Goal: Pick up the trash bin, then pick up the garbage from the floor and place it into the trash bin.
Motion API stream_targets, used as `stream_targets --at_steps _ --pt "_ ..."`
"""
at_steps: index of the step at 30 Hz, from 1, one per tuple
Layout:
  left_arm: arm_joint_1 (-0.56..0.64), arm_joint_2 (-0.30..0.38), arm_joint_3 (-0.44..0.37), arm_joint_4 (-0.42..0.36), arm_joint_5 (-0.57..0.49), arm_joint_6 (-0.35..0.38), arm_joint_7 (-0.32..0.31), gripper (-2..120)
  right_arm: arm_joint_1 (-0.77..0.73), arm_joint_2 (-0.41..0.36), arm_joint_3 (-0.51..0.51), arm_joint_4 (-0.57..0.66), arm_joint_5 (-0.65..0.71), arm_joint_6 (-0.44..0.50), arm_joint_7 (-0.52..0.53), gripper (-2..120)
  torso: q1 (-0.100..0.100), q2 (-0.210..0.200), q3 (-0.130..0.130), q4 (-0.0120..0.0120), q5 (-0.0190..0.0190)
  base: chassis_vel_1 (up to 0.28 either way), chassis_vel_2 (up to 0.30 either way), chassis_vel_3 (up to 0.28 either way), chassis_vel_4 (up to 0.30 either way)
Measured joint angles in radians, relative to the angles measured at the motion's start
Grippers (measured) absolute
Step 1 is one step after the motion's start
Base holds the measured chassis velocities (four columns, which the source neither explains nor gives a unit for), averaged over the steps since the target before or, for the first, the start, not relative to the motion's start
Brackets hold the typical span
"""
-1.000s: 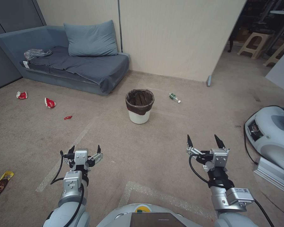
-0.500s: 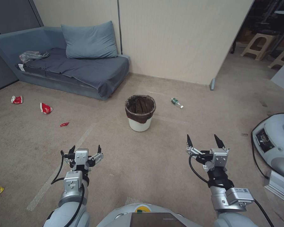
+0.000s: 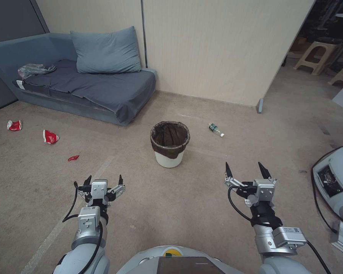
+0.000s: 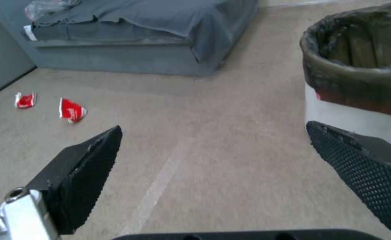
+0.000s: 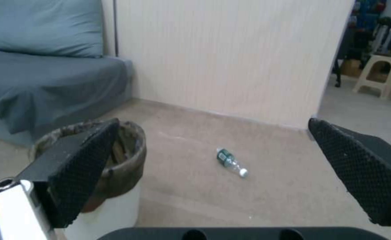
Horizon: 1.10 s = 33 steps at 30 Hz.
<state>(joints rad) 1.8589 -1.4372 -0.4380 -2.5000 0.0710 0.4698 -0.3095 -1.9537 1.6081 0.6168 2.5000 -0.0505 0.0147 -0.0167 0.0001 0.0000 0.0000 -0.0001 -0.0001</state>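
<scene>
1. Beige carpet floor (image 3: 202, 198) runs ahead of you to a cream panel wall (image 3: 217, 45); grey-blue sofa (image 3: 103, 87) in the far left corner.
2. Small round white plastic trash bin with dark brown liner (image 3: 169, 144) stands upright on the floor, ahead and between your arms, well apart from both.
3. Clear green-labelled plastic bottle (image 3: 215, 129) lies just right of the bin; three red-and-white packets (image 3: 50, 136) scattered far left.
4. Left gripper (image 3: 104, 180) well above the floor, fingers spread wide, holding nothing.
5. Right gripper (image 3: 246, 169) likewise wide open, empty.
</scene>
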Motion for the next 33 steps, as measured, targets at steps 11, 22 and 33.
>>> stream_targets --at_steps 11,22,33 --pt "0.0 0.0 0.001 0.0 0.001 -0.001 0.001 100 0.0 0.0 0.0 0.0 0.0 0.001 -0.002 100 0.0 0.0 0.0 0.0 0.0 -0.145 0.115 0.132 -0.125" --pt "0.0 -0.002 0.005 0.0 0.005 -0.001 0.009 100 0.0 0.0 0.0 0.0 -0.001 0.002 -0.003 100 0.0 0.0 0.0 0.0001 0.0002 -0.128 0.136 0.123 -0.13" --pt "-0.002 -0.002 0.013 0.0 0.009 -0.001 0.015 100 0.0 0.0 0.001 0.0 -0.004 0.006 -0.008 100 0.0 0.0 0.0 0.0 0.0001 -0.125 0.121 0.129 -0.12"
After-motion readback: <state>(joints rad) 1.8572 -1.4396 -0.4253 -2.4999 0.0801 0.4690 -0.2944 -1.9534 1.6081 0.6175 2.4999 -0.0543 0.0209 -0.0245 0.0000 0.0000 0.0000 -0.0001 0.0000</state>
